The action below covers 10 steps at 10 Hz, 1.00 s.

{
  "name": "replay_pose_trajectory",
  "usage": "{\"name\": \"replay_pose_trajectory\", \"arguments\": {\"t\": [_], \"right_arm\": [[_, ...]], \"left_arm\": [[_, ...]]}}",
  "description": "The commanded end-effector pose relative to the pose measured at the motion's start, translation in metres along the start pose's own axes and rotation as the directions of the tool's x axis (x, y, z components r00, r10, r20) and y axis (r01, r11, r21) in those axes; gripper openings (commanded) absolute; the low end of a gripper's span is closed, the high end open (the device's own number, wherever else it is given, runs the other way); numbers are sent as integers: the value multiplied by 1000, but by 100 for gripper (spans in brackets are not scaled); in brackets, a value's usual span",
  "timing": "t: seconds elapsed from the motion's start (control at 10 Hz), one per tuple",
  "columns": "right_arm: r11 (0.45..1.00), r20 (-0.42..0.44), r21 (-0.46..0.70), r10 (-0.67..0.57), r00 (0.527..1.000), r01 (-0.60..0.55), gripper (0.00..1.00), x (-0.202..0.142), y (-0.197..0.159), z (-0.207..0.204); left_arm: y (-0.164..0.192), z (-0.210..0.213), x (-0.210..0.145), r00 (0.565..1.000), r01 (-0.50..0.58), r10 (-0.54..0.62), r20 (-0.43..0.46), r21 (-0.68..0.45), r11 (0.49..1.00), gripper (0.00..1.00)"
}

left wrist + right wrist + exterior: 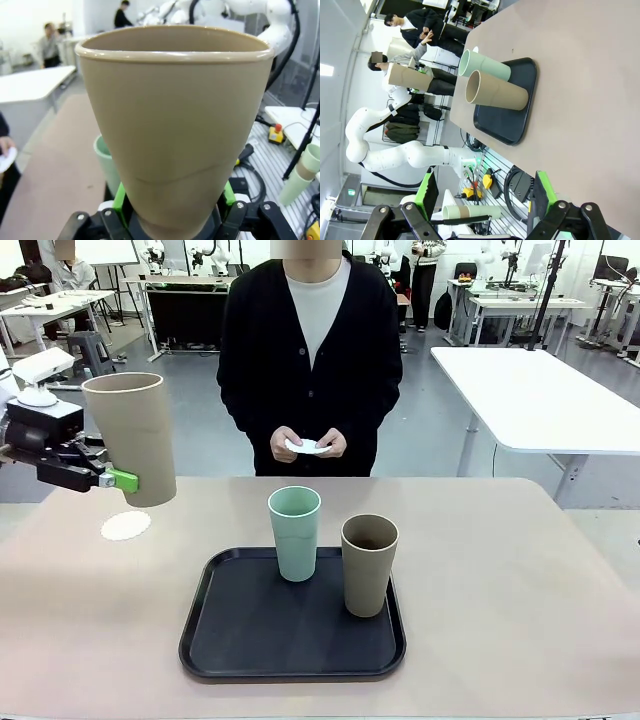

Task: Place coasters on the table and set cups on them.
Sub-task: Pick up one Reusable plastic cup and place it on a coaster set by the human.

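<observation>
My left gripper (120, 480) is shut on a tan-brown cup (132, 436), gripping it near its base and holding it slightly tilted in the air. A white lace-edged coaster (126, 526) lies on the beige table (520, 580) just below it. In the left wrist view the held cup (175, 125) stands between the green pads (120, 197). A mint green cup (295, 532) and a second tan cup (369, 564) stand upright on the black tray (250, 640). The person holds more white coasters (308, 447) in both hands. My right gripper (485, 200) is open, off the table's side.
The person (310, 350) stands at the far edge, behind the tray. Bare tabletop lies right of the tray and around the coaster. In the right wrist view the tray (512, 120) with both cups shows sideways. White tables (530, 390) stand beyond.
</observation>
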State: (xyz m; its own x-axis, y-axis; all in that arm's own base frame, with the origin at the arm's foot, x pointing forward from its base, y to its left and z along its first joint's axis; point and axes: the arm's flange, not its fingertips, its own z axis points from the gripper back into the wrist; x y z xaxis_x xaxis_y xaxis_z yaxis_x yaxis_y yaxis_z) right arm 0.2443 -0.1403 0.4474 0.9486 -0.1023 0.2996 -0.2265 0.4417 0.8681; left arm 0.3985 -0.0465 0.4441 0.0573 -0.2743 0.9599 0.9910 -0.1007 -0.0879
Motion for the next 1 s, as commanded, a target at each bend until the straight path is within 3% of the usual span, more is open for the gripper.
{"name": "replay_pose_trajectory", "arguments": {"t": [0.0,0.4,0.6,0.9], "right_arm": [[1000,5,8,7,1000,-7,100,2,0,-1],[1000,5,8,7,1000,-7,100,2,0,-1],[1000,5,8,7,1000,-7,100,2,0,-1],[1000,5,8,7,1000,-7,100,2,0,-1]], "left_arm": [[26,57,-24,999,-12,9,34,75,997,81],[55,138,-59,994,-21,1,107,188,982,81],[64,149,-86,997,10,-31,74,274,962,81],[84,159,-108,994,17,-56,92,376,926,81]]}}
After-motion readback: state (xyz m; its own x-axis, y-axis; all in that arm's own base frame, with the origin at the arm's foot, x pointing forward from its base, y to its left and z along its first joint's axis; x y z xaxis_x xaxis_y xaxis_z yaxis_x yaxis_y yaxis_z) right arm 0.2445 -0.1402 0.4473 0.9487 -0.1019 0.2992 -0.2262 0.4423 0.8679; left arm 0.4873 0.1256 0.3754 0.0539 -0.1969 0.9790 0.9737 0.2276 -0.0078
